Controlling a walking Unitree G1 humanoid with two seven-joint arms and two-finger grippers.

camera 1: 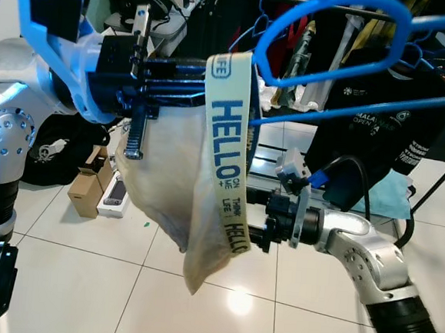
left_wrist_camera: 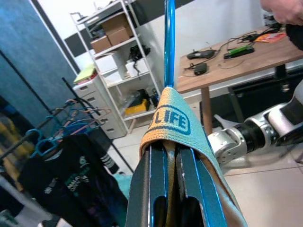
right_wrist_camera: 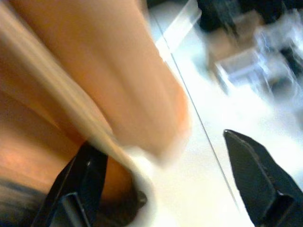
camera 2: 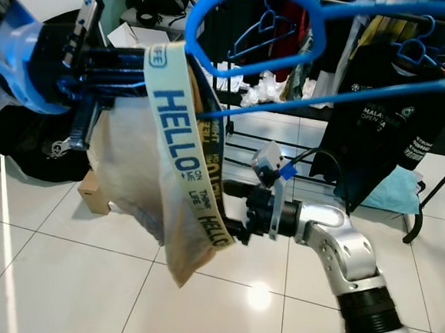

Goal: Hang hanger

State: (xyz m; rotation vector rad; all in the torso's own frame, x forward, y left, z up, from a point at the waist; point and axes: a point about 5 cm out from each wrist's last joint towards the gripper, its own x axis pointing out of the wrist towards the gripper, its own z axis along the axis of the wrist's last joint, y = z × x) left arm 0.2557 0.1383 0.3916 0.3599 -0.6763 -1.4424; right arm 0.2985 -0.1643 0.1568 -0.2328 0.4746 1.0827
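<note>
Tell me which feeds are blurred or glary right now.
Right wrist view: heavy motion blur, the shorts a smeared orange mass. Left wrist view: sharp, the waistband lettering legible. Both eye views: mostly sharp, lamp glare on the floor tiles.

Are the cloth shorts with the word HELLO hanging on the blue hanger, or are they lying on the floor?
Hanging. The shorts are draped over the blue hanger, which the left gripper holds, and their bottom is above the floor tiles.

silver arms (camera 1: 369, 259), black joints, black cable with a blue plug.
</note>
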